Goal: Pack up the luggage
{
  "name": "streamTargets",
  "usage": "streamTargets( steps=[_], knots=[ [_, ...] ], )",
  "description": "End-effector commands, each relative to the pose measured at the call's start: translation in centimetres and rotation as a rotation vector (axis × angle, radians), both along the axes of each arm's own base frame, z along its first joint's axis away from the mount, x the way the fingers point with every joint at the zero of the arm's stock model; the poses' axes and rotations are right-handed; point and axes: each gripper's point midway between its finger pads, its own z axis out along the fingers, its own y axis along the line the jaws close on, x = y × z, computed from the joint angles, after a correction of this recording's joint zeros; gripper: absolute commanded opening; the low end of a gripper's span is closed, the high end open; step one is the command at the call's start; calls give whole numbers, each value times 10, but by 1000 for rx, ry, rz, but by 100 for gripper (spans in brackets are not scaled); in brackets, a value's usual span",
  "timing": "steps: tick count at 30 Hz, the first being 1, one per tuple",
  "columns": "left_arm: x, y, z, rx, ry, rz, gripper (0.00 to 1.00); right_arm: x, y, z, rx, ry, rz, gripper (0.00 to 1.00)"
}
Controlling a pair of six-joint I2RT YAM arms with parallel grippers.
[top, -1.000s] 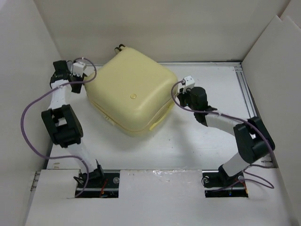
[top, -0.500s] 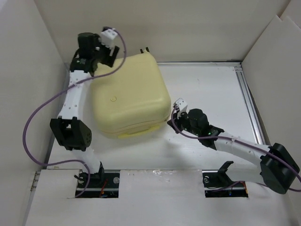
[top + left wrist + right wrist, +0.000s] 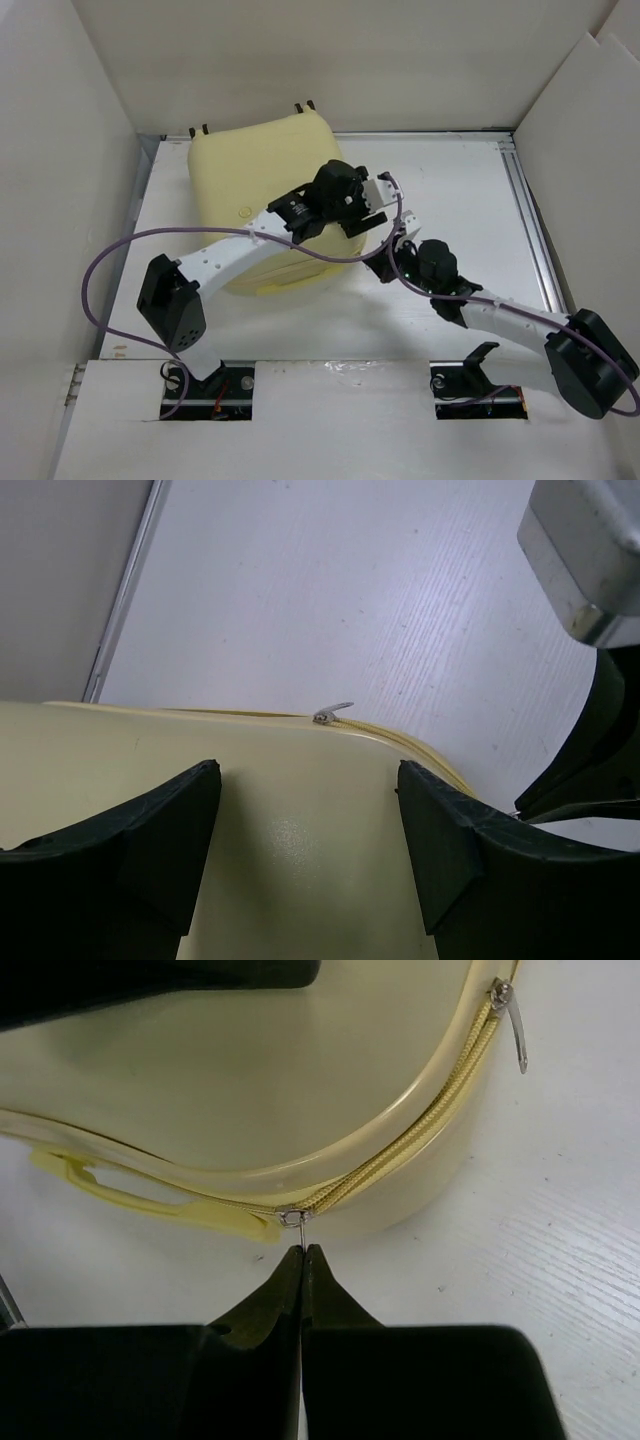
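The right gripper [image 3: 303, 1255] pinched the luggage's [image 3: 260, 180] zipper pull [image 3: 292, 1220] while the left gripper [image 3: 308, 780] hung open over its lid, so tugging could have dragged the unheld luggage.

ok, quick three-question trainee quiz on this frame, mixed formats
1. True or false: the luggage lies flipped open.
2. What is the right gripper pinching? A) the handle B) a zipper pull C) a wheel
3. Fill in: the left gripper, above the luggage, has its jaws ____.
Key: 1 false; 2 B; 3 open.
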Motion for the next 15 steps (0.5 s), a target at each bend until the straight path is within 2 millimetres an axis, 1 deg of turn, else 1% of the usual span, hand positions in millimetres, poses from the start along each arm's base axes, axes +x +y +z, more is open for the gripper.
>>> streamTargets(
  steps=[1,2,3,4,5,6,7,8,9,10,11,12,13,14,15],
  knots=[
    [6,80,-74,299,60,184,66,22,-49,-20,-66,47,-250,0],
    [3,83,-82,314,73,183,64,28,-55,-17,-67,42,-279,0],
    [2,85,-81,313,61,177,64,36,-64,-13,-73,37,-326,0],
    [-2,89,-87,318,65,176,62,43,-68,-5,-81,28,-347,0],
    [-4,91,-92,329,74,175,59,48,-72,0,-83,24,-371,0],
    [-8,96,-97,344,78,167,53,58,-79,13,-118,0,-403,0],
    [-6,96,-95,342,68,175,53,61,-86,13,-123,-2,-432,0],
    [-8,103,-100,352,78,183,50,68,-87,30,-151,-39,-436,0],
    [-10,105,-104,360,85,182,43,73,-88,39,-165,-60,-445,0],
    [-12,104,-104,348,85,175,40,80,-97,44,-194,-73,-485,0],
    [-10,107,-106,348,86,184,38,88,-97,53,-232,-94,-485,0],
    [-14,107,-111,342,106,179,37,93,-99,57,-256,-103,-495,0],
    [-12,110,-111,342,107,188,35,98,-104,58,-286,-106,-524,0],
    [-12,110,-107,334,100,189,35,104,-107,59,-304,-111,-538,0],
    [-15,110,-111,336,113,179,35,114,-111,53,-344,-100,-543,0]
  ],
)
